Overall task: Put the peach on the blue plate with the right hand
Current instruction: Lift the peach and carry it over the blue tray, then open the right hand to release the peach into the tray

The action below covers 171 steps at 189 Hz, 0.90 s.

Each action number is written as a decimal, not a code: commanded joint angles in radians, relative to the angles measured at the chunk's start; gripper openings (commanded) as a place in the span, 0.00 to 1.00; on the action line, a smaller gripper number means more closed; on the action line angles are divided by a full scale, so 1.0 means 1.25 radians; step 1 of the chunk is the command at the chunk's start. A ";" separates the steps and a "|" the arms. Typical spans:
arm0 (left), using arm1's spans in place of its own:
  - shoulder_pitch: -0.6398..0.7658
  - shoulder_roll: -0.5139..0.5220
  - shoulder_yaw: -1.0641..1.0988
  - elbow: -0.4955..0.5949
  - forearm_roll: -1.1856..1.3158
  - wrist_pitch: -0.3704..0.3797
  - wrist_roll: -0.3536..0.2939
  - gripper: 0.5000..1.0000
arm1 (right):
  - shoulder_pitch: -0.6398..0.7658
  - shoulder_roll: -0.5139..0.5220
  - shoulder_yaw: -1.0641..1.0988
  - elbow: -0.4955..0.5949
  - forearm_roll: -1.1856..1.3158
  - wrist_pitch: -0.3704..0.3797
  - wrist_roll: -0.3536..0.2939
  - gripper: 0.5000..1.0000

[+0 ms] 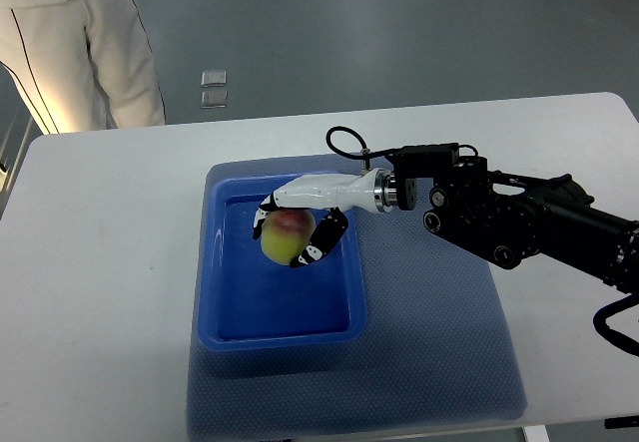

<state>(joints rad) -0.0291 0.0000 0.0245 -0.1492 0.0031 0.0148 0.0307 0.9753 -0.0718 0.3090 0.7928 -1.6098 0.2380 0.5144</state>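
A yellow-green peach (pixel 283 236) with a red blush sits inside the blue plate (pixel 283 314), a rectangular tray on a blue mat. My right hand (pixel 292 230), white with black fingers, reaches in from the right and has its fingers curled around the peach. I cannot tell whether the peach touches the tray floor. The left arm does not show.
The blue mat (pixel 429 352) covers the middle of the white table (pixel 100 292). A person in white clothes (pixel 85 43) stands beyond the table's far left corner. The black right arm (pixel 529 222) stretches over the mat's right part.
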 commanded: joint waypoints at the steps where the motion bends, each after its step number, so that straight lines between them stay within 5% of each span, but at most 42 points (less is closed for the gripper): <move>1: 0.000 0.000 0.000 0.000 0.000 0.000 0.000 1.00 | -0.013 0.016 -0.009 -0.024 -0.001 -0.001 0.000 0.32; 10: 0.000 0.000 0.000 0.000 0.000 0.000 0.000 1.00 | -0.013 0.016 -0.009 -0.024 -0.001 -0.001 0.000 0.32; 44: 0.000 0.000 0.000 0.000 0.000 0.000 0.000 1.00 | -0.032 0.016 -0.009 -0.026 0.002 -0.004 0.001 0.79; 60: 0.000 0.000 0.000 0.000 0.000 0.000 0.000 1.00 | -0.033 0.016 -0.008 -0.024 0.008 -0.003 0.001 0.85; 128: 0.000 0.000 0.000 0.000 0.000 -0.001 0.000 1.00 | -0.027 -0.005 0.008 0.012 0.050 0.006 0.005 0.86; 171: 0.000 0.000 0.000 0.000 0.000 -0.001 0.000 1.00 | -0.030 -0.103 0.066 0.022 0.204 0.008 0.007 0.86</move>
<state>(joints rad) -0.0291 0.0000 0.0245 -0.1493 0.0031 0.0148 0.0307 0.9425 -0.1475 0.3502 0.8199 -1.4461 0.2460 0.5216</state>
